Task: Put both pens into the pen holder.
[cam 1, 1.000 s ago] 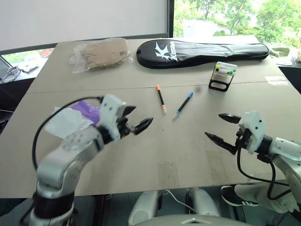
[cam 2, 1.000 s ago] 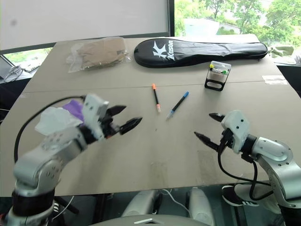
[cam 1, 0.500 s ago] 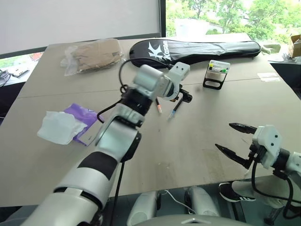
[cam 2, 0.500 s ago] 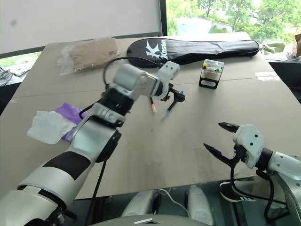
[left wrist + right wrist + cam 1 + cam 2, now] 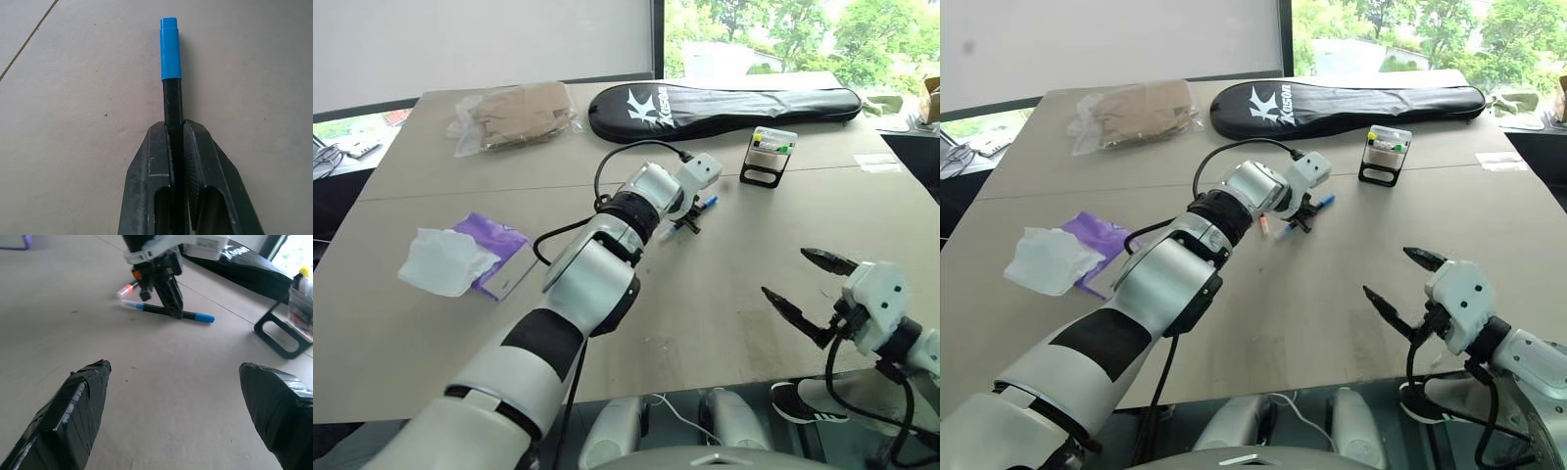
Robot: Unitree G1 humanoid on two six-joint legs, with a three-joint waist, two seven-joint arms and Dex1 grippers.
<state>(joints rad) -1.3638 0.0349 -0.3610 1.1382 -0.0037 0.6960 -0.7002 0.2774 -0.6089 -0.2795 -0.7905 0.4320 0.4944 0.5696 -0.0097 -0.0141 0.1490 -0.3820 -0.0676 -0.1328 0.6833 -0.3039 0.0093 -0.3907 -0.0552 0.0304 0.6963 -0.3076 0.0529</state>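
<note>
Beige table [image 5: 724, 294], black-barrelled blue-capped pen [image 5: 170, 54] pinched by left gripper [image 5: 177, 132]

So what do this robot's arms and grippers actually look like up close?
Each arm is made of rounded silver-grey shells with black bands at the joints, and a loose black cable loops alongside it. The wrist ends in a white boxy block. The left gripper and the right gripper each have two black fingers tapering to points; the inner faces are finely ribbed in the left wrist view.
</note>
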